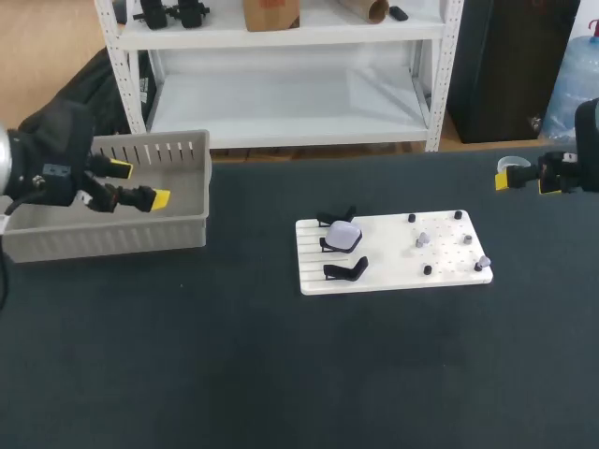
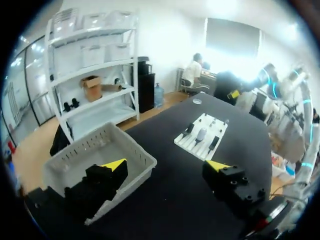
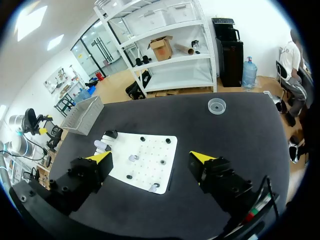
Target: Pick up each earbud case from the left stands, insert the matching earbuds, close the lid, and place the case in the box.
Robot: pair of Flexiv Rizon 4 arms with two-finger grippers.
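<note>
Well, in the head view the step in hand looks to be fetching the earbud case (image 1: 344, 234). It sits on the middle of three black stands (image 1: 345, 271) at the left end of the white board (image 1: 393, 253). The left gripper (image 1: 140, 183) hangs over the grey box (image 1: 112, 238), jaws apart and well away from the case, while the right gripper (image 1: 526, 180) waits near the table's right edge, jaws likewise apart. A sound grasp would probably come from above, pinch the case across its sides, and lift straight up so the stand's prongs do not snag it. Two pale earbuds (image 1: 422, 240) sit among black pegs (image 1: 427, 269) on the board's right half, and a small clear cup (image 1: 510, 166) stands just beside the right gripper. In the left wrist view nothing lies between the spread fingers, the box is under one of them, and the board with the case lies ahead across open table. In the right wrist view the board lies just ahead of the open gripper, earbuds nearer and case beyond. The neighbouring stands crowd the case most, and the pegs could catch a low finger.
</note>
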